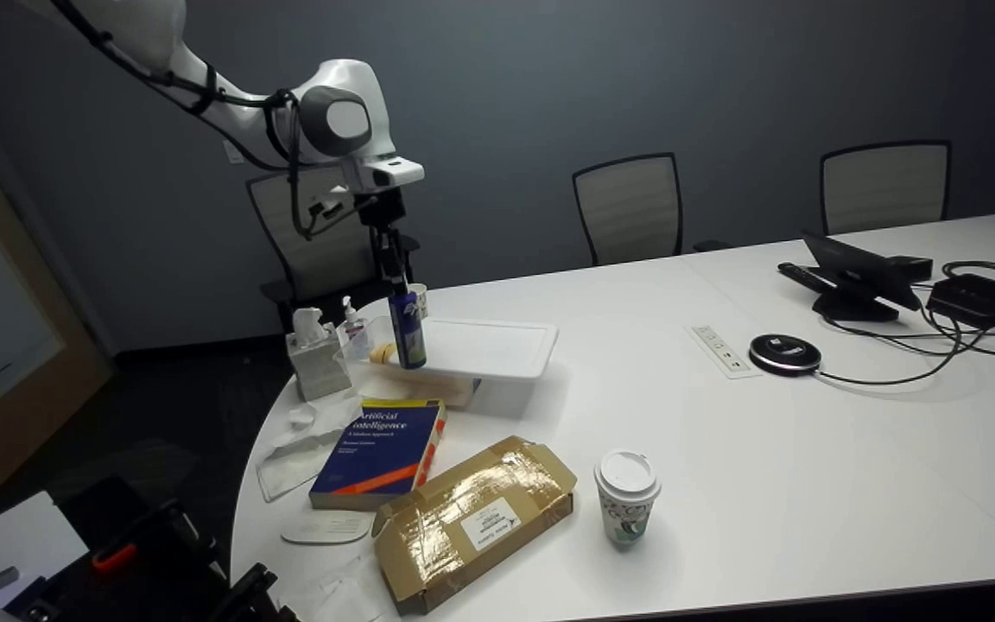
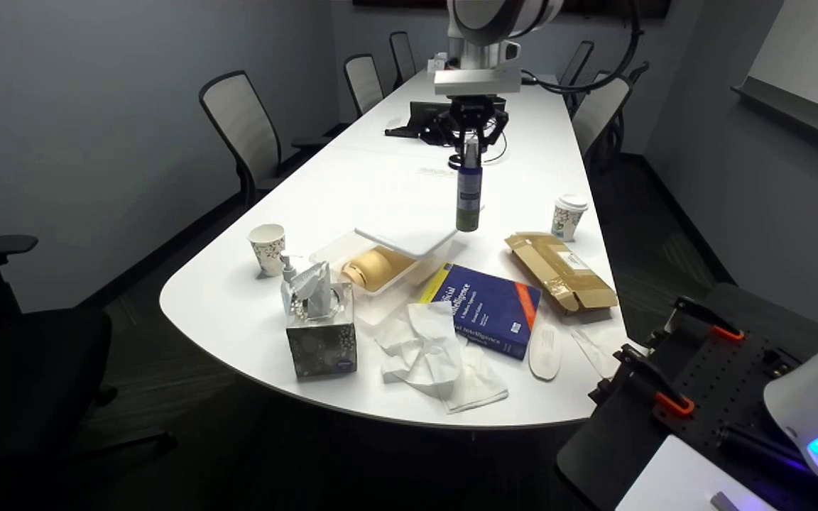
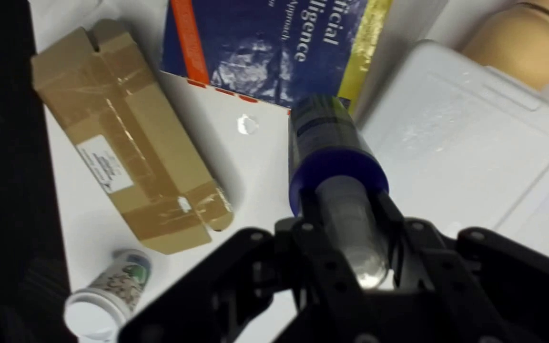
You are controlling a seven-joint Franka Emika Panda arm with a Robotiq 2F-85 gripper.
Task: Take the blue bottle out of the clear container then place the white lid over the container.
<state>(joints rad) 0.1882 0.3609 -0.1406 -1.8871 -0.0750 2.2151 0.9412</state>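
My gripper is shut on the light cap end of the blue bottle and holds it upright in the air. The bottle also shows in an exterior view and in the wrist view, beyond the fingertips. The clear container sits on the table with a tan bottle lying in it. The white lid lies tilted across part of the container, with the tan bottle's end uncovered. The lid also shows in an exterior view and in the wrist view.
A blue book lies beside the container. A brown cardboard box and a lidded paper cup stand past it. A tissue box, crumpled tissues, a pump bottle and an open paper cup are near the container.
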